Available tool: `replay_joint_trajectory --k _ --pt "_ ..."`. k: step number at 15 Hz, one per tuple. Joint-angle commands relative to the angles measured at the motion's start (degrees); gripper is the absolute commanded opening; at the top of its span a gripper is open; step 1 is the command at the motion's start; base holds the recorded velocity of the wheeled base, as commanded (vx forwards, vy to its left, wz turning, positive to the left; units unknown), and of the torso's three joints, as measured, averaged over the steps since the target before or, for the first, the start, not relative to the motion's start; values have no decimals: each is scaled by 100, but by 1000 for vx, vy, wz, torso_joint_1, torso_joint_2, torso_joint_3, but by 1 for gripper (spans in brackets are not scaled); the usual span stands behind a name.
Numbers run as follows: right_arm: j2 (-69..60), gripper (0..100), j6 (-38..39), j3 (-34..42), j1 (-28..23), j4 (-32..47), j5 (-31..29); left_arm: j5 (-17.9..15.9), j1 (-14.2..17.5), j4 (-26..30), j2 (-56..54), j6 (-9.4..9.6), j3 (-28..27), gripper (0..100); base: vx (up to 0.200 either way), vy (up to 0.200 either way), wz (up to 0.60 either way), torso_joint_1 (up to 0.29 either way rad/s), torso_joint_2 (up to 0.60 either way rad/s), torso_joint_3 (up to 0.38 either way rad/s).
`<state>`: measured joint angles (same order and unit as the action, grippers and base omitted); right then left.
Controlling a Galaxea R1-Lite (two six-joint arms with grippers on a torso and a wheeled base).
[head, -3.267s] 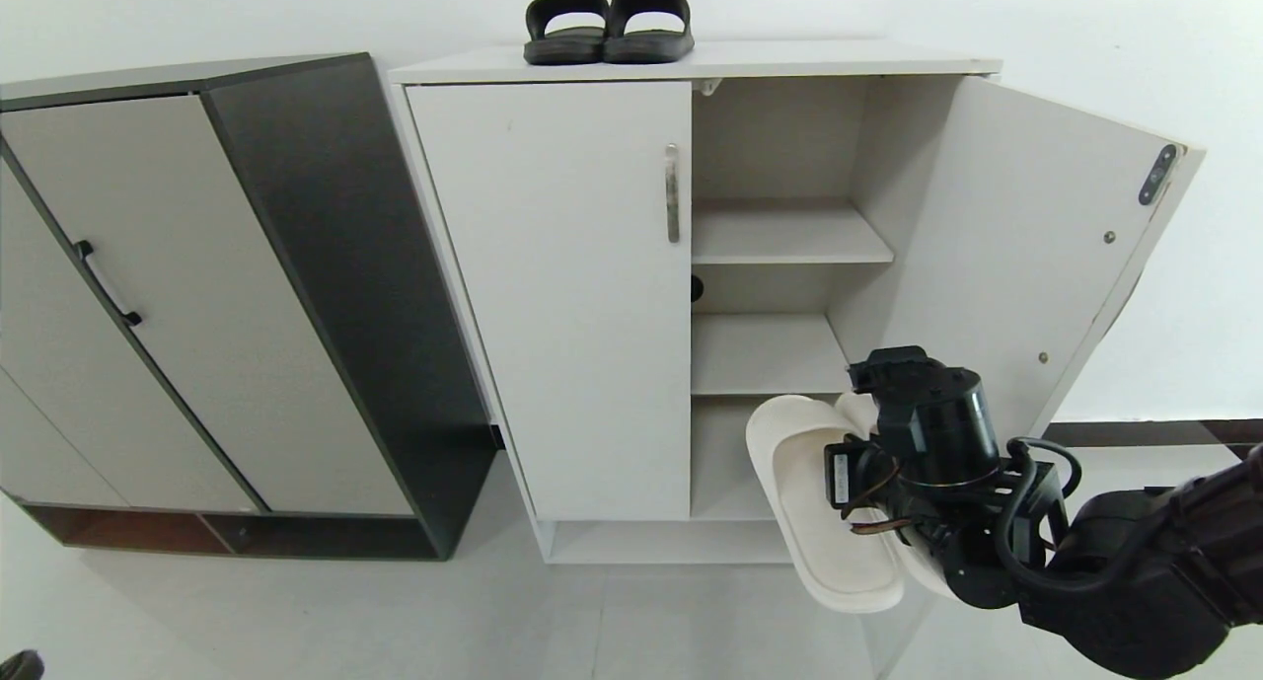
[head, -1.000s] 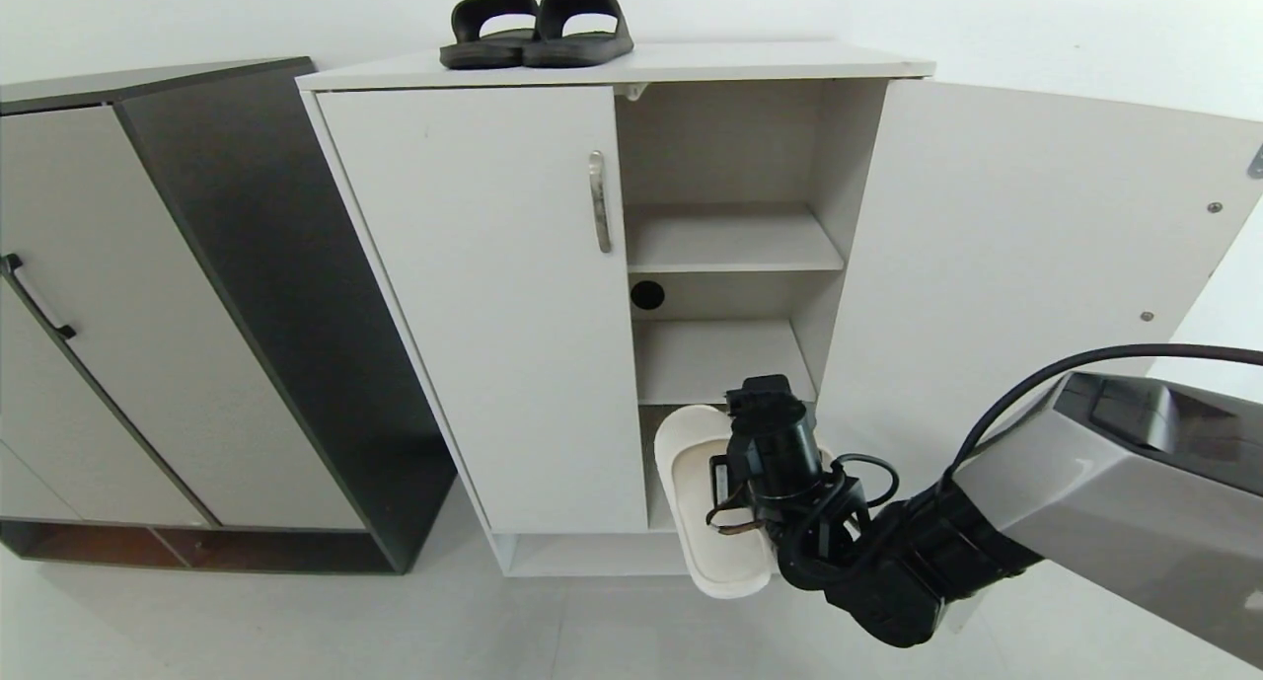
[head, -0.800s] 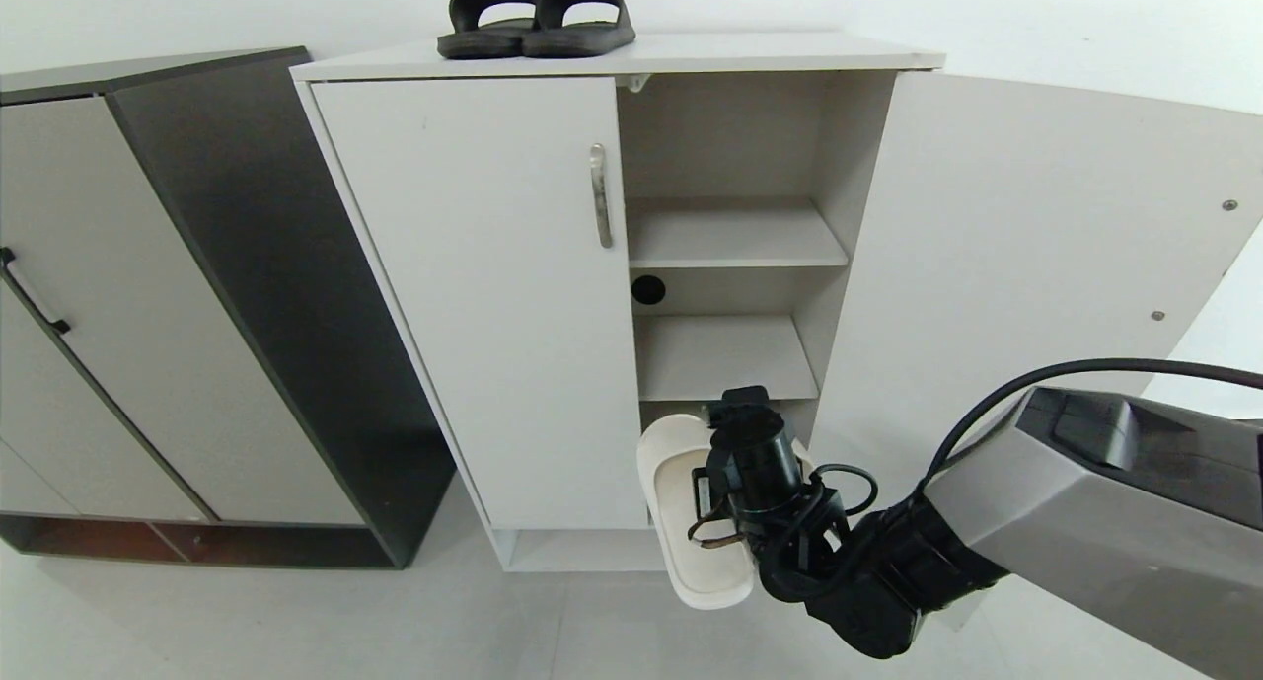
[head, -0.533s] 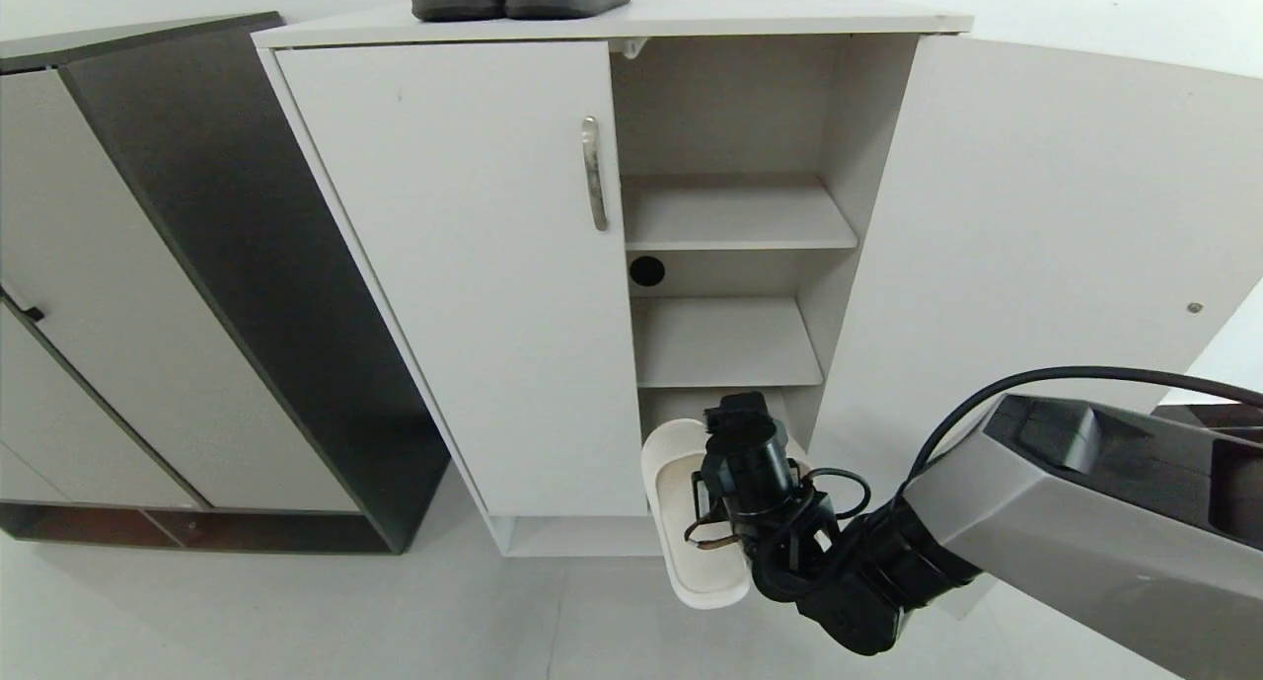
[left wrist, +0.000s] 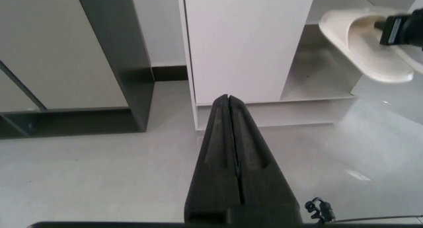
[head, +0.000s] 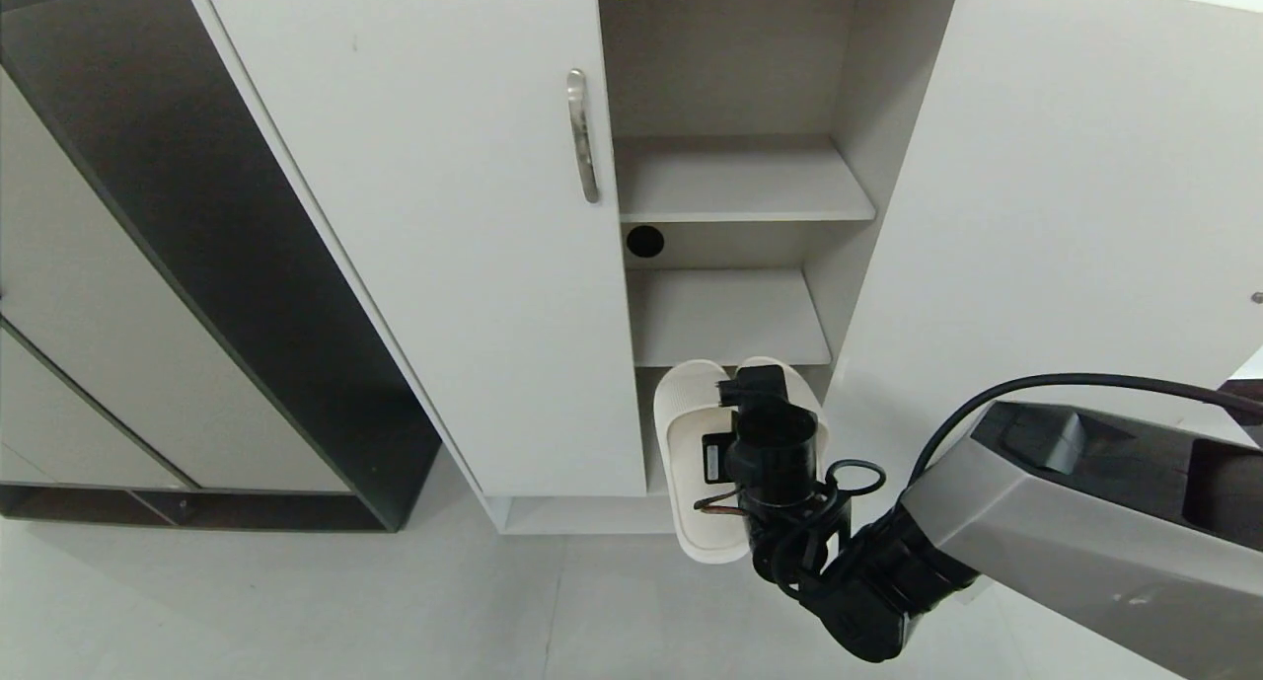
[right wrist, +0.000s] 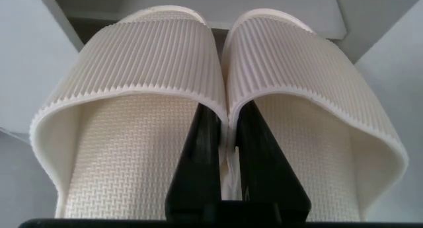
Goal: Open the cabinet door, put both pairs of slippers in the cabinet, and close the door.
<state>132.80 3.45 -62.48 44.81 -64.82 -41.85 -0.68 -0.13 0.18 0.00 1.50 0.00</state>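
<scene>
- The right gripper (right wrist: 228, 149) is clamped on a pair of white slippers (right wrist: 132, 89). Its two black fingers (right wrist: 198, 155) pinch the slippers' touching inner edges, just behind the ribbed straps.
- The slippers lie side by side, soles down and held off the floor (head: 395, 601). Their toes point at the mouth of the lowest compartment of the white cabinet (head: 444, 216), and their heels hang out over the floor on the near side.
- The open right door (head: 1036, 187) stands swung wide, just right of the right arm.
- Above the slippers, the middle shelf (head: 725, 315) and the upper shelf (head: 740, 182) sit bare, with a round hole (head: 644, 241) in the back panel between them.
- The closed left door (head: 434, 226) carries an upright metal handle (head: 582, 137) at its right edge.
- The left gripper (left wrist: 229, 109) hangs low over the floor on the near side of the cabinet's base. Its fingers are pressed together on nothing, and it is well apart from the slippers to its right.
- A dark grey cabinet (head: 197, 216) stands just left of the white one.
</scene>
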Motion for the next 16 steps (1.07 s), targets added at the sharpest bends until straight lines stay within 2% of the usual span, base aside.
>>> replay_joint_trajectory --k 1,8,16 --pt "17 0 -64 104 -8 -110 1 -2 5 -1 9 -1 0 0 0 0 0 0 0 0" --pt "88 0 -64 51 -131 -110 1 -2 5 -1 9 -1 0 0 0 0 0 0 0 0" --pt "61 0 -81 -45 -157 -110 -7 -2 5 -1 9 -1 0 0 200 0 0 1 1 2"
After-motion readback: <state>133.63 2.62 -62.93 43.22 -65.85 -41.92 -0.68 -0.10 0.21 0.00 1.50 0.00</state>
